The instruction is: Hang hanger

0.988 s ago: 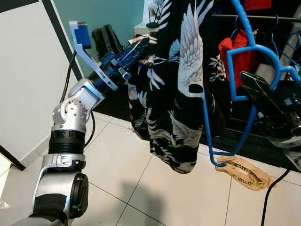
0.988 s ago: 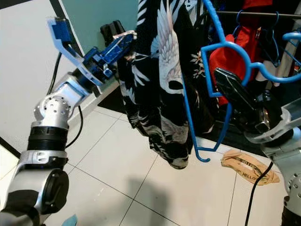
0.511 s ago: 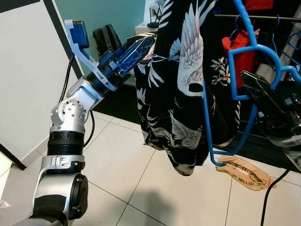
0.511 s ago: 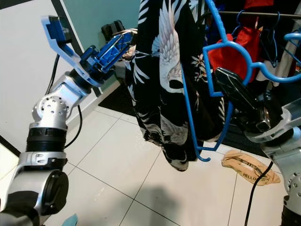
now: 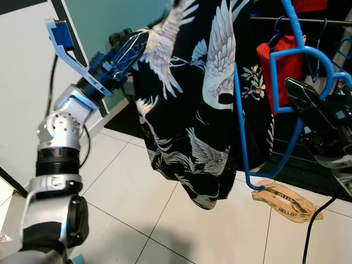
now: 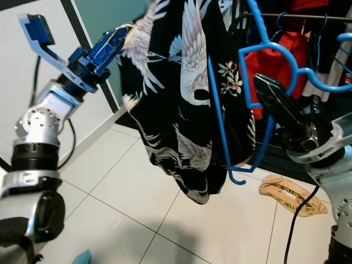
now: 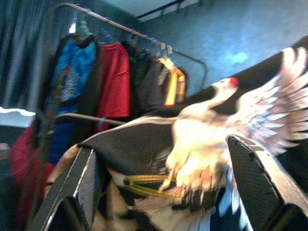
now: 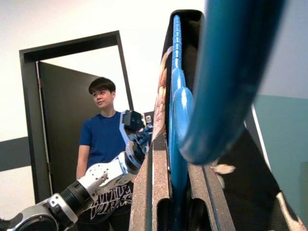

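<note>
The right pincer (image 6: 275, 93) is closed on the blue hanger (image 5: 286, 82), gripping its flat plastic body between the two black fingers (image 8: 159, 183). It holds the hanger up in front of the clothes rail (image 5: 308, 21), and the hanger's lower hook end hangs above the tiled floor (image 5: 137, 203). A black garment with white crane print (image 5: 203, 104) hangs on the hanger and falls down toward the floor.

The left pincer (image 5: 132, 47) is raised at the left edge of the garment, and its fingers (image 7: 260, 178) stand apart with a fold of the printed cloth between them. I cannot tell if they press the cloth.

On the rail behind there is a red shirt (image 5: 280, 60). A crumpled brown paper bag (image 5: 283, 201) lies on the floor below the hanger. In the right wrist view, a person in a blue T-shirt (image 8: 103, 139) stands in a doorway.
</note>
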`<state>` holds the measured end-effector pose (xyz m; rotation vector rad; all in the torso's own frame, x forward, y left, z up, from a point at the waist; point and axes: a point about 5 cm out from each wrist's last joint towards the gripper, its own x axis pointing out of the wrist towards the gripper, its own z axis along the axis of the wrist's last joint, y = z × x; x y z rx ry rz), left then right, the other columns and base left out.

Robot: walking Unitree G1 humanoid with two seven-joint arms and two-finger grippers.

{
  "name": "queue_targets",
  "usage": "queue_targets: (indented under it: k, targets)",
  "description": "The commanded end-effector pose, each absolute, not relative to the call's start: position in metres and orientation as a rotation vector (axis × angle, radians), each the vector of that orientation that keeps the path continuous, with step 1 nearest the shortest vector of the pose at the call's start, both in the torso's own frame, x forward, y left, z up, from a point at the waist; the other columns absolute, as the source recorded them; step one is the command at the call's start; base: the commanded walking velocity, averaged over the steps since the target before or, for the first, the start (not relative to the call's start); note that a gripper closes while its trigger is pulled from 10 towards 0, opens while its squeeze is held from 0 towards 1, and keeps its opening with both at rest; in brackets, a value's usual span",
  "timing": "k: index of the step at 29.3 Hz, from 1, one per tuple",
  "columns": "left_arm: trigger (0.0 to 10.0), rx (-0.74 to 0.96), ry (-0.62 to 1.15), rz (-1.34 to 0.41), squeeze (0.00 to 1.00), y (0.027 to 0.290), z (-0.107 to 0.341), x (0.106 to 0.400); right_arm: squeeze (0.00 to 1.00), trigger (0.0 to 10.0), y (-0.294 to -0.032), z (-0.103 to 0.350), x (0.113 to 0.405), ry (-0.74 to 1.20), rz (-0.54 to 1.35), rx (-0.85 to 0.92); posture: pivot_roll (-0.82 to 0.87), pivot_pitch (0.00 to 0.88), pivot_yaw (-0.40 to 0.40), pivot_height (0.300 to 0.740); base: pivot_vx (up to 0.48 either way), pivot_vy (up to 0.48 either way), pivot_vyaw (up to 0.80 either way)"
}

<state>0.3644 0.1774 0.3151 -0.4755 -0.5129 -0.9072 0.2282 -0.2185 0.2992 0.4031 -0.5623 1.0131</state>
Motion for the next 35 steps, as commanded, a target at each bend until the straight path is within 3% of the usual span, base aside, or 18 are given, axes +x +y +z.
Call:
queue_targets:
  k: [1,10,23,25,27,35]
  targets:
    - [10.0,-0.372,-0.441,-0.869,0.0,0.182,0.307,0.368,0.0,10.0,-0.218,0.306,0.225,-0.601,1.031,0.392,-0.06,0.02,0.096,0.74,0.0,0.0,0.0]
    - [10.0,-0.25,-0.417,-0.857,0.0,0.18,0.305,0.368,0.0,10.0,-0.217,0.306,0.225,-0.597,1.028,0.385,-0.06,0.021,0.096,0.74,0.0,0.0,0.0]
    - [10.0,-0.365,-0.629,-0.975,0.0,0.173,0.348,0.346,0.0,10.0,-0.217,0.303,0.231,-0.564,0.978,0.361,-0.06,0.028,0.095,0.74,0.0,0.0,0.0]
    - [10.0,-0.38,-0.682,-1.054,0.0,0.163,0.361,0.332,0.0,10.0,-0.217,0.303,0.235,-0.556,0.962,0.354,-0.06,0.029,0.092,0.74,0.0,0.0,0.0]
    - [10.0,-0.392,-0.68,-1.183,0.0,0.135,0.361,0.312,0.0,10.0,-0.212,0.305,0.24,-0.56,0.964,0.356,-0.05,0.028,0.089,0.74,0.0,0.0,0.0]
    - [10.0,-0.395,-0.55,-1.349,0.0,0.116,0.319,0.303,0.0,10.0,-0.208,0.307,0.239,-0.571,0.986,0.368,-0.06,0.027,0.088,0.74,0.0,0.0,0.0]
